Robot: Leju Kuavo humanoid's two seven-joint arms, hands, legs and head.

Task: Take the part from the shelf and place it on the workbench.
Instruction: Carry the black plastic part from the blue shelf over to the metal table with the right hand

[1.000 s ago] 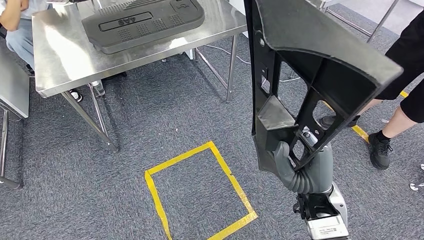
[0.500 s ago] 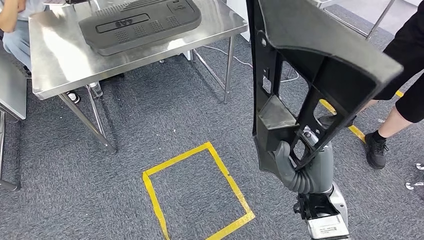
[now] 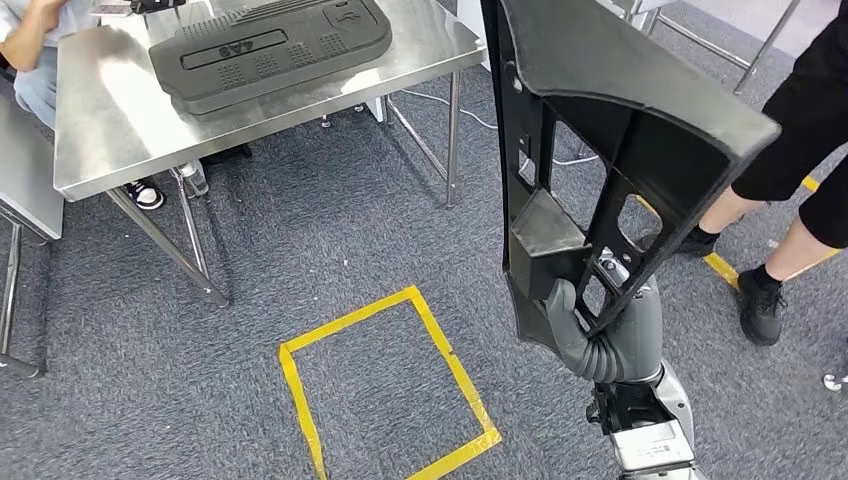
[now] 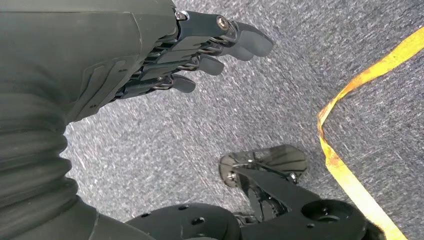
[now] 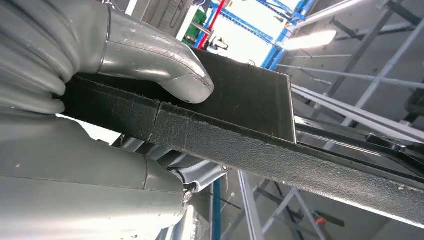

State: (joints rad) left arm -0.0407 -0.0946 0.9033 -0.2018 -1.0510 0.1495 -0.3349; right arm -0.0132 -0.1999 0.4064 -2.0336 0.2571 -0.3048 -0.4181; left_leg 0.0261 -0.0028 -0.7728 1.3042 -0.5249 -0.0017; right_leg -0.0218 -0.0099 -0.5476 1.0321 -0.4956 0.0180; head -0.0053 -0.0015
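Observation:
A long black ribbed plastic part (image 3: 600,150) stands upright in front of me at the right of the head view. My right hand (image 3: 580,335) grips its lower end, and in the right wrist view the thumb (image 5: 155,65) presses on the part's black edge (image 5: 225,130). The steel workbench (image 3: 110,120) stands at the upper left, apart from the held part. A flat black panel (image 3: 265,45) lies on it. My left hand (image 4: 200,50) hangs over the grey carpet with its fingers apart and nothing in them.
A yellow tape square (image 3: 385,385) marks the carpet ahead of me. A person in black (image 3: 790,170) stands close at the right. Another person (image 3: 30,40) sits behind the workbench at the upper left. A second steel table edge (image 3: 25,190) shows at far left.
The whole scene has shifted slightly left and down, so the camera has moved. The held part stays in my right hand. The person at the right stands in about the same place.

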